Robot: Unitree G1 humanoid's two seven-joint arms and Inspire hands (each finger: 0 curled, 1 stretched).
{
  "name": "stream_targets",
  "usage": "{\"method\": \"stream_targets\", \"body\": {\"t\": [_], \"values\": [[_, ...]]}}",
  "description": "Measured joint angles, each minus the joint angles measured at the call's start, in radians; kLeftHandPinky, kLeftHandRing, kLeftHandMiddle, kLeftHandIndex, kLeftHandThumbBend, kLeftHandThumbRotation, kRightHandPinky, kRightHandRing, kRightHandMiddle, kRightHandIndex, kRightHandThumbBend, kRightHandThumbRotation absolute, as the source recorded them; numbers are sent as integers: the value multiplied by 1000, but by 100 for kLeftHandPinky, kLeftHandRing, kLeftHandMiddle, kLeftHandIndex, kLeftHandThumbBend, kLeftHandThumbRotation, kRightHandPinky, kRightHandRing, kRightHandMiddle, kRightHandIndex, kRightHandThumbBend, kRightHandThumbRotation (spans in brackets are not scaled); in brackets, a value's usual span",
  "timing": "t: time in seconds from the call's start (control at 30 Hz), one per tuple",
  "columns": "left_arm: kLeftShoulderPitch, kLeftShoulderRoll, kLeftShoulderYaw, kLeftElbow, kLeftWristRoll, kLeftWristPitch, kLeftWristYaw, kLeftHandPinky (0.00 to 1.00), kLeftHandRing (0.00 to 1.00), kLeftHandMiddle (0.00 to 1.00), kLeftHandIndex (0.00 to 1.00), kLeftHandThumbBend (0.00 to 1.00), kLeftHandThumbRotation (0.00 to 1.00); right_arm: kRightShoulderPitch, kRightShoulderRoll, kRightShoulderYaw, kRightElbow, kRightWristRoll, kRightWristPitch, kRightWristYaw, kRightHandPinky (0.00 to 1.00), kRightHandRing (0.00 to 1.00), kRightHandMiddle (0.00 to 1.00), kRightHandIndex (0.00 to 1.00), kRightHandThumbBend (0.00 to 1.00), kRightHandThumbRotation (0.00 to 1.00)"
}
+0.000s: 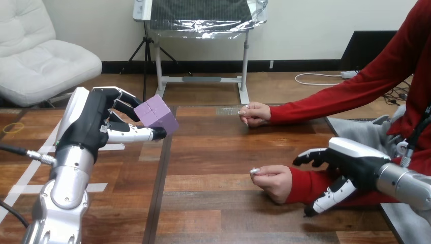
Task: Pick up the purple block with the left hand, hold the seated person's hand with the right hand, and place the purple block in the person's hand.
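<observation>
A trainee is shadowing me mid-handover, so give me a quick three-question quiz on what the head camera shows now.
1. True or false: the purple block lies on the table.
2. Fill in: the person's nearer hand, beside the right hand, is closed in a ____.
3. Which robot hand holds the purple block? A) left hand B) right hand C) neither
Key: 1 false, it is held up off the table; 2 fist; 3 A.

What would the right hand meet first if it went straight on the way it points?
Likely the person's near wrist, in the red sleeve just behind the fist. The open right hand points left at it. Depth is unclear, so it might pass above.
</observation>
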Motion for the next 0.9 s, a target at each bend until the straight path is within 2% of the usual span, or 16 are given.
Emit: {"method": "stream_targets", "body": {"t": [0.17, 0.57, 0.9], "values": [[0, 0, 2, 0, 0, 0, 0, 20, 28, 36, 44, 68, 0, 0, 2, 19, 2, -21, 9, -19, 70, 81, 84, 80, 100, 22], [1, 0, 3, 0, -1, 0, -1, 21, 28, 36, 44, 69, 0, -1, 12, 49, 23, -70, 9, -122, 64, 72, 74, 74, 100, 13], [4, 0, 5, -1, -2, 0, -1, 20, 28, 36, 43, 69, 0, -22, 27, 58, 36, -84, 13, -161, 64, 71, 73, 70, 98, 10]]}}
